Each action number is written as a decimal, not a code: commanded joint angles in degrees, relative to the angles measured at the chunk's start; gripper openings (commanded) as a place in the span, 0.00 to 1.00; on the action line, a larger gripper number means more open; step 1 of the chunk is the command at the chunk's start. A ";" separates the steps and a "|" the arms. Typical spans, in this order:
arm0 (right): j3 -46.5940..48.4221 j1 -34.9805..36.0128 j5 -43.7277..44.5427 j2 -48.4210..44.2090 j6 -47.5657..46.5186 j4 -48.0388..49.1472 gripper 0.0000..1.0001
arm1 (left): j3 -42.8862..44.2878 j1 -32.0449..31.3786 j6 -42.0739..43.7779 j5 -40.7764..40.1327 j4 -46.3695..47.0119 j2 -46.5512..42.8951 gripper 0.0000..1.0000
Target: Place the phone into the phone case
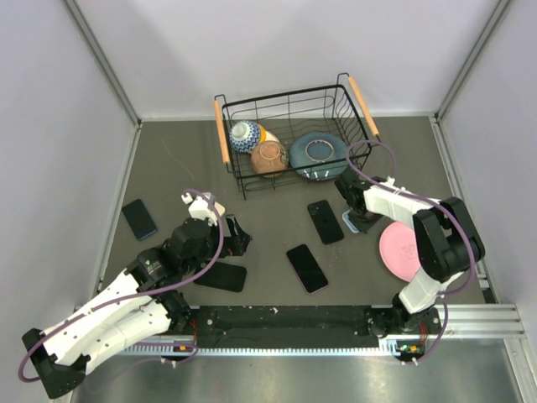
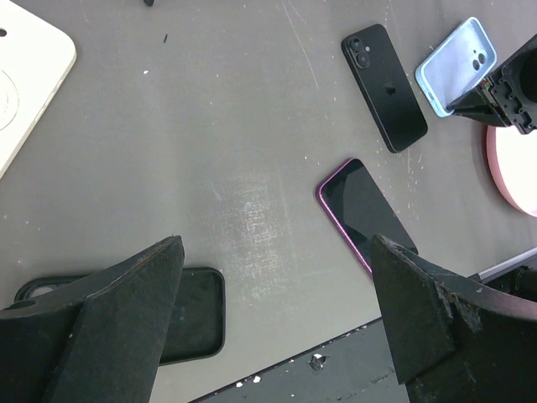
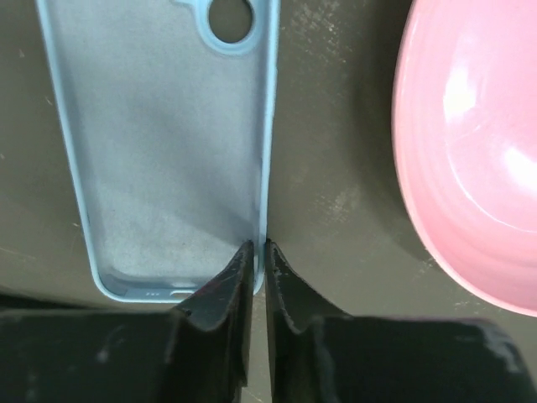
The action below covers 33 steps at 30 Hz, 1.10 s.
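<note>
Right gripper (image 3: pixel 258 248), jaws nearly closed, pinches one wall of the light blue phone case (image 3: pixel 168 143), probably to move it. Black phone (image 2: pixel 384 88) lies just beside the case. Left gripper (image 2: pixel 277 243) is empty, jaws wide open.

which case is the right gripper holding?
The light blue case, next to the pink plate: the right gripper is closed on its side wall. The black case lies free near the left gripper, which is open.

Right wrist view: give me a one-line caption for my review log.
Right gripper pinches one long edge of the empty light blue phone case, beside the pink plate.
</note>
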 commanded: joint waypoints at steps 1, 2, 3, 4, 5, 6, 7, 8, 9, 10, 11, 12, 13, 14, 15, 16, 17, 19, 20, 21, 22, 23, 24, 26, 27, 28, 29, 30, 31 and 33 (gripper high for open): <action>-0.52 -0.47 2.48 -3.87 -2.02 0.49 0.03 | 0.86 0.24 0.98 -0.31 0.42 0.64 0.96; -0.44 -0.47 3.01 -6.32 -2.72 0.49 0.00 | 1.04 0.24 1.33 -0.05 0.24 0.73 0.96; -0.26 -0.47 3.62 -7.56 -3.60 0.49 0.00 | 1.30 0.16 1.51 0.13 0.07 0.99 0.96; 0.00 -0.56 4.50 -8.96 -5.26 0.57 0.00 | 1.48 0.24 1.68 0.22 -0.37 1.17 0.96; 0.18 -0.56 4.94 -11.33 -6.15 0.49 0.00 | 1.65 0.24 1.77 0.48 -0.55 1.26 0.96; 0.35 -0.47 5.04 -12.74 -7.03 0.40 0.00 | 1.66 0.24 1.86 0.74 -0.73 1.26 0.96; 0.70 -0.47 5.38 -13.97 -9.04 0.14 0.00 | 1.83 0.24 1.95 1.09 -0.81 1.43 0.96; 0.88 -0.39 5.47 -15.03 -9.84 0.22 0.00 | 1.92 0.24 2.12 2.06 -0.73 1.43 0.96; 0.97 -0.30 5.56 -17.65 -10.72 0.05 0.00 | 2.01 0.24 1.95 2.41 -0.55 1.43 0.96; 1.23 -0.21 5.65 -18.72 -12.64 0.13 0.00 | 2.09 0.33 1.60 2.76 -0.38 1.17 0.95; 1.41 -0.04 5.56 -19.86 -13.53 0.22 0.00 | 2.10 0.33 1.77 3.38 0.32 1.26 0.95; 1.59 0.40 5.74 -21.53 -14.85 0.13 0.00 | 2.36 0.33 1.86 4.34 0.50 1.08 0.95; 2.37 1.02 6.26 -22.24 -17.82 0.22 0.00 | 2.62 0.33 2.47 4.61 0.59 1.26 0.94; 2.73 1.54 6.70 -22.94 -19.33 0.13 0.00 | 2.88 0.42 2.74 4.53 0.42 1.43 0.94; 2.99 3.11 6.88 -23.47 -20.65 0.31 0.00 | 3.41 0.42 3.09 4.09 -0.19 1.52 0.94; 3.17 4.00 7.40 -25.31 -22.75 0.57 0.00 | 3.76 0.33 3.27 3.30 -0.72 1.96 0.94; 2.99 4.79 7.32 -26.02 -23.73 0.83 0.00 | 3.94 0.33 3.27 2.60 -1.34 2.13 0.94; 2.56 7.52 6.36 -28.56 -25.66 1.36 0.00 | 4.73 0.59 4.05 1.63 -2.48 2.92 0.94; 2.38 8.74 5.92 -29.45 -26.10 1.54 0.00 | 5.08 0.60 4.15 1.63 -2.75 3.19 0.94; 2.20 9.80 5.31 -30.24 -26.63 1.89 0.00 | 5.69 0.68 4.23 1.54 -3.27 3.37 0.94; 1.51 12.42 3.65 -30.77 -27.68 3.37 0.00 | 5.87 0.77 4.15 1.19 -3.89 3.63 0.94; 0.98 13.93 2.50 -31.82 -28.39 4.95 0.00 | 6.22 0.77 4.15 1.01 -4.24 3.63 0.94; -0.16 15.33 -0.30 -32.18 -28.83 6.45 0.00 | 6.57 0.86 4.15 0.84 -4.42 3.46 0.94; -1.31 19.90 -3.82 -32.27 -30.32 11.80 0.00 | 7.02 0.95 3.97 0.05 -4.94 2.84 0.94; -2.79 21.66 -7.49 -32.18 -31.46 14.17 0.00 | 7.63 1.21 3.54 -0.91 -5.38 2.67 0.94; -3.85 23.50 -8.40 -32.27 -32.60 17.42 0.00 | 7.98 1.39 2.05 -1.88 -6.34 2.32 0.95; -4.99 27.00 -8.85 -32.18 -32.70 23.19 0.00 | 8.33 1.65 1.86 -2.76 -7.31 2.14 0.95; -7.01 28.34 -9.98 -31.48 -32.61 26.56 0.00 | 8.60 2.09 1.69 -2.60 -7.58 1.96 0.95; -7.72 29.49 -10.86 -30.61 -32.79 29.02 0.00 | 8.60 2.35 1.95 -2.42 -7.58 1.70 0.94; -7.73 32.39 -11.57 -26.41 -32.87 33.61 0.00 | 8.34 2.53 1.86 -1.72 -7.67 1.61 0.94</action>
